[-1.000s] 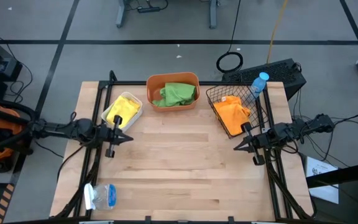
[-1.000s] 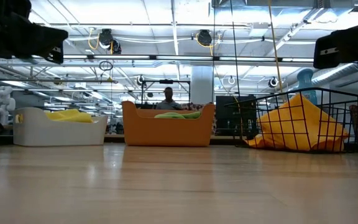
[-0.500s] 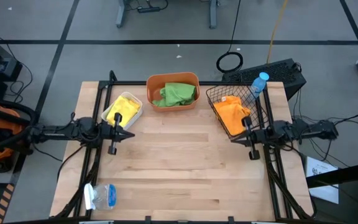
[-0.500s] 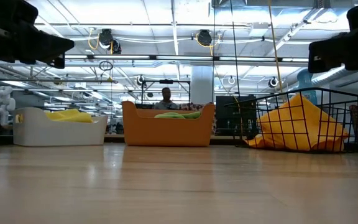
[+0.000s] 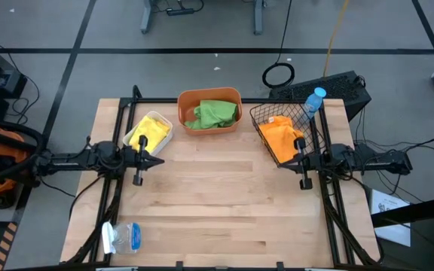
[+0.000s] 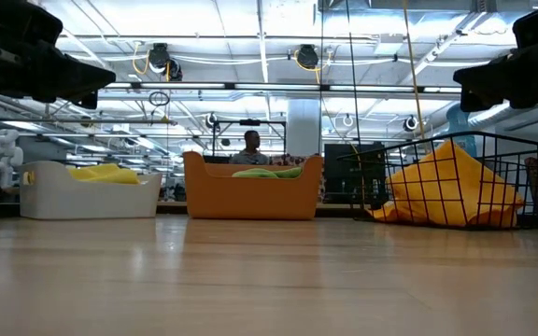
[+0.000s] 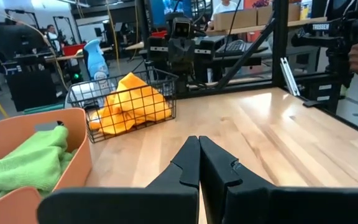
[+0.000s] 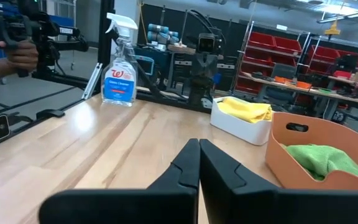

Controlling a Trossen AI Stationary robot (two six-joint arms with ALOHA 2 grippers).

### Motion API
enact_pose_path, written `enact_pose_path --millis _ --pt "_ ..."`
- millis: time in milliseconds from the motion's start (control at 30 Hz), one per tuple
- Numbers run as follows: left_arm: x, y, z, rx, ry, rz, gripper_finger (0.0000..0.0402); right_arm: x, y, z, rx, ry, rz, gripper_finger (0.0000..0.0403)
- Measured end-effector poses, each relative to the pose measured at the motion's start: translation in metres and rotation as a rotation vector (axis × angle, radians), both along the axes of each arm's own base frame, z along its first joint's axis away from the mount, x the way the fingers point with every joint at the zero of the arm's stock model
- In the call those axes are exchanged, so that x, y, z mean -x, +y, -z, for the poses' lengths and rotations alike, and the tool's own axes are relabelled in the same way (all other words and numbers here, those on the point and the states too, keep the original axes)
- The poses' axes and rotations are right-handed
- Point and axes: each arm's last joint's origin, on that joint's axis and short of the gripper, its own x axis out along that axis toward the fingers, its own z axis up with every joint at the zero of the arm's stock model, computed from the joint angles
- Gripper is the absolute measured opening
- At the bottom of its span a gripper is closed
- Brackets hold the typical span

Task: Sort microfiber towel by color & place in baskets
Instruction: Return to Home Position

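Yellow towels lie in the white tub at the far left. Green towels fill the orange tub at the far middle. Orange towels sit in the black wire basket at the far right, bulging against its mesh. My left gripper hovers shut just near of the white tub, pointing toward the table's right. My right gripper hovers shut just near of the wire basket, pointing left. Both wrist views show shut fingertips, left and right.
A spray bottle stands at the near left corner. A clear bottle with a blue cap stands behind the wire basket. The table's middle is bare wood. A person's hand shows beyond the table.
My right gripper has swung from slanting toward the near edge to pointing level at the table's left, shifting a little toward the far edge and the wire basket. My left gripper has drifted slightly toward the far edge. The towels and tubs have stayed put.
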Motion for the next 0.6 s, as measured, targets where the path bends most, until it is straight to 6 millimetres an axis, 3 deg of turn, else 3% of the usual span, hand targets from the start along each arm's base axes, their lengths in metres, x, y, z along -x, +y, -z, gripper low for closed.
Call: enact_pose_path --millis 600 --pt "0.0001 0.0 0.0007 0.052 0.014 -0.004 0.0 -0.0003 -0.0001 0.0005 -0.029 0.009 0.003 0.0"
